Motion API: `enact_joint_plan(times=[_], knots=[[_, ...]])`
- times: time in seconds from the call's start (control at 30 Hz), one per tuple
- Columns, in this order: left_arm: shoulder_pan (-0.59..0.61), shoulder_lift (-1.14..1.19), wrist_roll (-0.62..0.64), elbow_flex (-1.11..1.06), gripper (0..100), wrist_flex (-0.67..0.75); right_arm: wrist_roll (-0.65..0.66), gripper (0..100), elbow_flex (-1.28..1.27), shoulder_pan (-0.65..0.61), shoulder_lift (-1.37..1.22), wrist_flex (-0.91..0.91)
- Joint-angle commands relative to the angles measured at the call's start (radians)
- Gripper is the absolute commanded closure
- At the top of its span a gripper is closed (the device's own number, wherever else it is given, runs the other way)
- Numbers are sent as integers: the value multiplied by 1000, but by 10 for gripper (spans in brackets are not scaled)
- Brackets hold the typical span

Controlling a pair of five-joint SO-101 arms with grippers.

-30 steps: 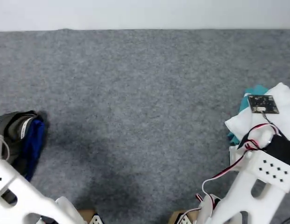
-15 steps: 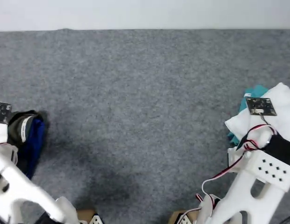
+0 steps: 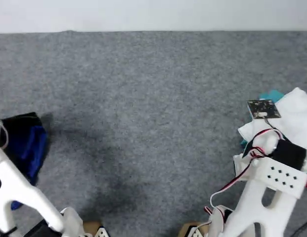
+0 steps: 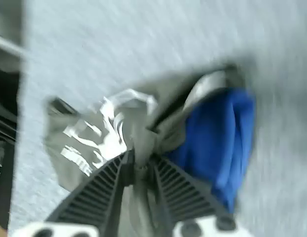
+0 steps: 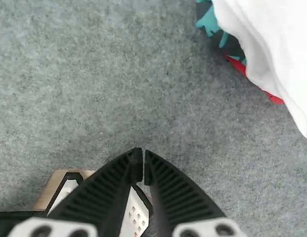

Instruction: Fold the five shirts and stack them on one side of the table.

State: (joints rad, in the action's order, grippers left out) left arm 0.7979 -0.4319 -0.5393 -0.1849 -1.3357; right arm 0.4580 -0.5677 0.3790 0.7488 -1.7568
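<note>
A grey shirt (image 4: 94,138) with silver print lies bunched against a blue shirt (image 4: 217,143) on the grey carpeted table. My left gripper (image 4: 139,165) is shut on a fold of the grey cloth. From above, this dark and blue bundle (image 3: 29,145) sits at the table's left edge beside the left arm (image 3: 15,187). At the right edge a white shirt (image 3: 297,111) lies on top of a teal one (image 3: 272,95). My right gripper (image 5: 139,157) is shut with nothing in it, over bare carpet short of the white shirt (image 5: 272,44), the teal shirt (image 5: 210,22) and a red one (image 5: 257,84).
The grey carpet (image 3: 153,89) spreads wide and flat between the two piles. The right arm (image 3: 272,173) stands at the near right, with its cables trailing toward the front edge. A pale wall borders the far edge of the table.
The left arm has swung in over the left bundle, which now looks darker and has shifted slightly. The right arm has edged a little toward the table's middle.
</note>
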Motion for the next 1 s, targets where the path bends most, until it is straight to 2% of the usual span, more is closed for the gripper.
enact_joint_plan(times=[0.0,0.2,0.4,0.53,0.8,0.9,0.97], knots=[[-94,-44,161,222,996,-8,5,990,9,-16,21,-36],[-364,-43,338,433,995,34,5,990,9,-15,22,-38],[-744,-18,370,430,995,87,5,990,9,-10,22,-38],[-961,115,407,423,995,87,5,990,9,-10,22,-38],[-1165,551,508,427,995,196,5,990,9,-10,22,-39],[-1201,657,532,435,995,224,5,990,9,-10,22,-39],[-1203,684,537,463,991,195,5,990,9,-10,22,-39]])
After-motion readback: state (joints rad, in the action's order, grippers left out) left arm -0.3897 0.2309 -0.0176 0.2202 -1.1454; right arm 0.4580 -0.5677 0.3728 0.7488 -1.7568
